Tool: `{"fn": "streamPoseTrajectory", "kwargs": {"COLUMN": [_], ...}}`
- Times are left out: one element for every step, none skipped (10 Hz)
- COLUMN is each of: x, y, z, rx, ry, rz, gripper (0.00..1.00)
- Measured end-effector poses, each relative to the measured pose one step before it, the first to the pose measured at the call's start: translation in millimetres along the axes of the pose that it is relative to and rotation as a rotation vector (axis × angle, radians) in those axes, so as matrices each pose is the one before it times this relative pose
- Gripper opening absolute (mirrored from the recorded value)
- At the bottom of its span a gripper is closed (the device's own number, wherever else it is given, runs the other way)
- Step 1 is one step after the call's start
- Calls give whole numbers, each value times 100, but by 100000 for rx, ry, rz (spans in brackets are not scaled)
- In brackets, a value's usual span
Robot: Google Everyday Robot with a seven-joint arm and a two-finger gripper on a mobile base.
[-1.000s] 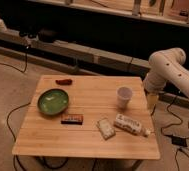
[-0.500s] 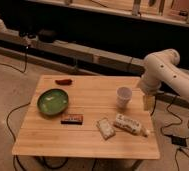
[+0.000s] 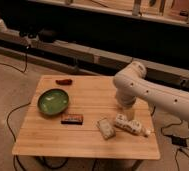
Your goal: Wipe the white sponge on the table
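The white sponge (image 3: 106, 128) lies flat on the wooden table (image 3: 88, 142), right of centre and near the front edge. My white arm (image 3: 138, 87) reaches in from the right and bends down over the right half of the table. The gripper (image 3: 129, 113) hangs at its lower end, just behind the white labelled bottle (image 3: 132, 125) and to the right of and behind the sponge, apart from it. Nothing shows in its grasp.
A green bowl (image 3: 53, 101) sits at the table's left, with a dark flat bar (image 3: 72, 119) in front of it and a small red object (image 3: 64, 81) at the back left edge. Cables run across the floor (image 3: 8, 100). A long bench (image 3: 78, 52) stands behind.
The arm has swung left and forward over the table. It now covers the spot where the white cup stood. The gripper has come down near the bottle.
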Motion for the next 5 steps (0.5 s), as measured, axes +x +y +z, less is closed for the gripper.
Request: {"fn": "streamPoseTrajectory", "kwargs": {"x": [-102,-50,-548,-1386,-1100], "y": [41,-41,173,532,490], "z": [50,-25,330,891,811], "rx": [-10,122,-465,-1234,-1001], "ry": [80,-613,-2935,-7441,-6247], "rz": [-259,397,570,1408,1173], "gripper": [80,80,80,80,80]}}
